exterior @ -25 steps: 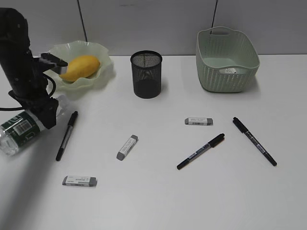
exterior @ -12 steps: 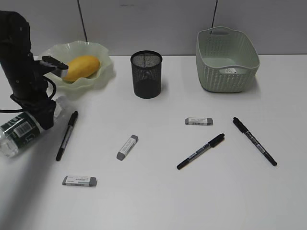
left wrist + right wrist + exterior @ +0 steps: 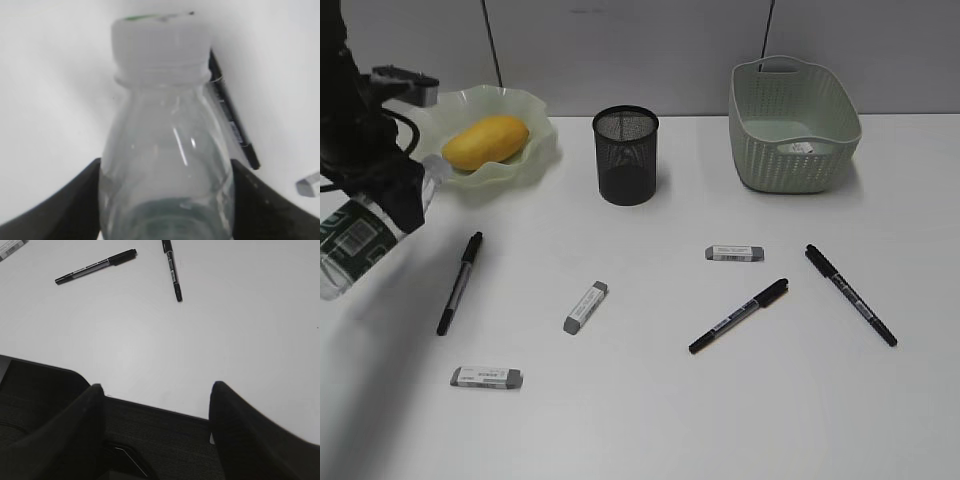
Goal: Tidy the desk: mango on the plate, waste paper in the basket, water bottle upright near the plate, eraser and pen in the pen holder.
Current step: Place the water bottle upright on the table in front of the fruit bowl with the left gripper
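My left gripper point(image 3: 408, 200) is shut on the clear water bottle point(image 3: 355, 245) just below its neck, holding it tilted at the desk's far left. In the left wrist view the white cap points away and both black fingers point(image 3: 75, 200) press on the bottle point(image 3: 165, 140). The mango point(image 3: 487, 141) lies on the wavy green plate point(image 3: 546, 140). A paper scrap point(image 3: 801, 147) sits inside the basket point(image 3: 790, 170). The black mesh pen holder point(image 3: 625, 155) stands between them. My right gripper point(image 3: 156, 387) is open and empty over the desk's near edge.
Three pens point(image 3: 459, 283) point(image 3: 738, 316) point(image 3: 850, 294) and three erasers point(image 3: 585, 307) point(image 3: 486, 377) point(image 3: 735, 253) lie loose on the white desk point(image 3: 650, 410). One pen point(image 3: 232, 120) lies just right of the held bottle. A wall runs behind the desk.
The left gripper has closed on the bottle and raised it, swinging the cap end up and back toward the plate. Nothing else has moved.
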`<state>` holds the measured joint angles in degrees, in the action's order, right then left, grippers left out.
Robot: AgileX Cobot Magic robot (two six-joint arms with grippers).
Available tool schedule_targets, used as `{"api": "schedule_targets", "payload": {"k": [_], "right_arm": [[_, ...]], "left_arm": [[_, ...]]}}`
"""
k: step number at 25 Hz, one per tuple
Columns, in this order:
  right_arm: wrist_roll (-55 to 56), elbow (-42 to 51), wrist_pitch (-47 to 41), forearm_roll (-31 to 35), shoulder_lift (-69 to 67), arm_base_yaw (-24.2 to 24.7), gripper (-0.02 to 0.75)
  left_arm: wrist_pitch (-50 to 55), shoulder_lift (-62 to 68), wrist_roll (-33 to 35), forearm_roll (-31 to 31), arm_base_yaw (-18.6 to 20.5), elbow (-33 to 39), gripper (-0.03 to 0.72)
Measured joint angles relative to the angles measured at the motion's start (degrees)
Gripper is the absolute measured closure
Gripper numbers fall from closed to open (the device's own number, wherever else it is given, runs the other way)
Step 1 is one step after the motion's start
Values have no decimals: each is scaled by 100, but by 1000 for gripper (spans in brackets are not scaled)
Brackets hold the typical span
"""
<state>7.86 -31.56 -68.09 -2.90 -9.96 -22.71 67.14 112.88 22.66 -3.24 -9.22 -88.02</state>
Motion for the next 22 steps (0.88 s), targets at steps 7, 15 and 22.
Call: {"api": "schedule_targets", "payload": {"k": [7, 15, 22], "right_arm": [[0, 0, 0, 0, 0, 0, 227], [0, 0, 0, -2, 0, 0, 227], [0, 0, 0, -2, 0, 0, 227]], "left_arm": [[-150, -1069, -446, -819, 98, 41, 171], [-1270, -2622, -464, -1074, 160, 1452, 171], [-3972, -4367, -468, -1481, 160, 3735, 171]]}}
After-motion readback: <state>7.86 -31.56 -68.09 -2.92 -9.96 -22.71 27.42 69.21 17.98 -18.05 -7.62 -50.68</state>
